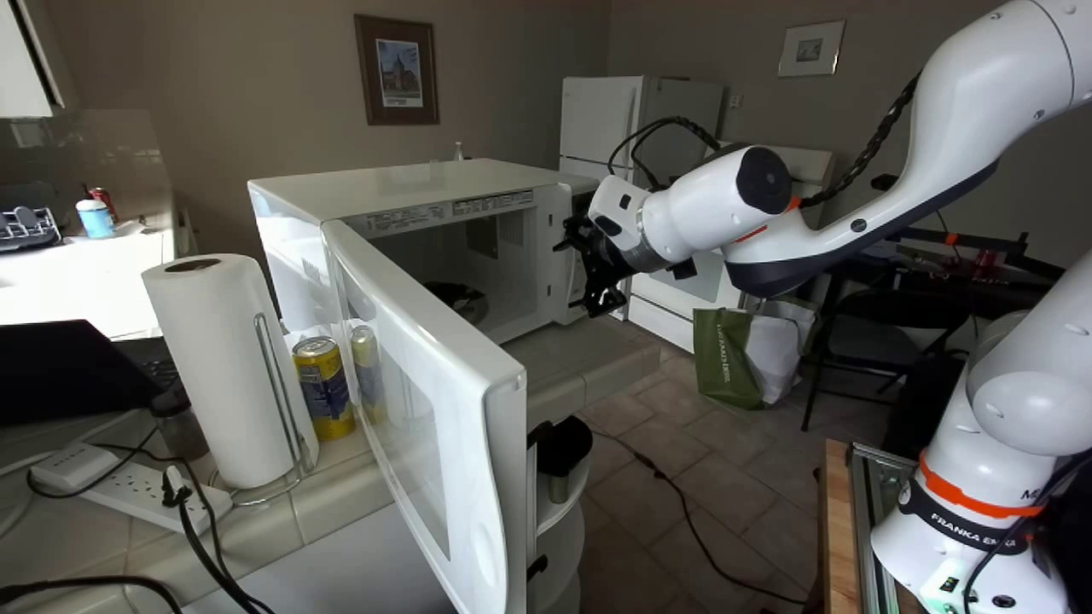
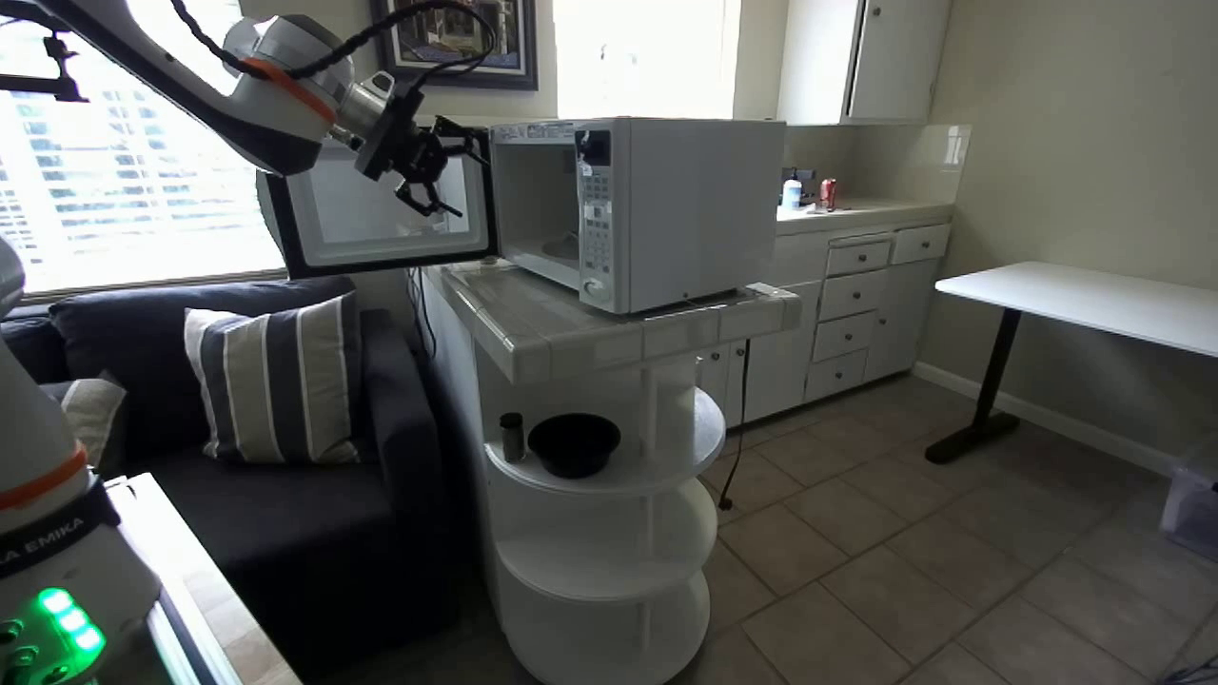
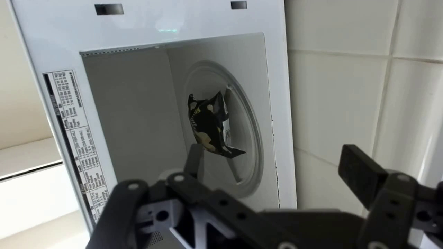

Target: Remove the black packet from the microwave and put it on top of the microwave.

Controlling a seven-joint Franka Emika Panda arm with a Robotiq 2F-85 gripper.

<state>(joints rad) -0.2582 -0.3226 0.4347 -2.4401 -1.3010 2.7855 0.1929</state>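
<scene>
While my black two-fingered end effector (image 3: pixel 271 148) hangs outside the boxy white microwave (image 2: pixel 699 209), fingers (image 3: pixel 363 174) spread wide and released, the glossy, pillow-shaped black packet with tan patches (image 3: pixel 207 121) lies ahead of me, inside, on the round, see-through turntable (image 3: pixel 254 138). It is beyond my fingertips and apart from both. To one side of my end effector the white windowed door (image 1: pixel 426 401) stands swung wide; below my level, the white-tiled table (image 2: pixel 571 333) carries the microwave.

In the wrist view, ten o'clock from the black two-fingered gripper (image 3: pixel 273 157), the white boxy microwave (image 3: pixel 278 86) stands open, with room over the patterned black packet (image 3: pixel 207 124); in an exterior view, its white windowed door (image 1: pixel 426 409) blocks eight o'clock.
</scene>
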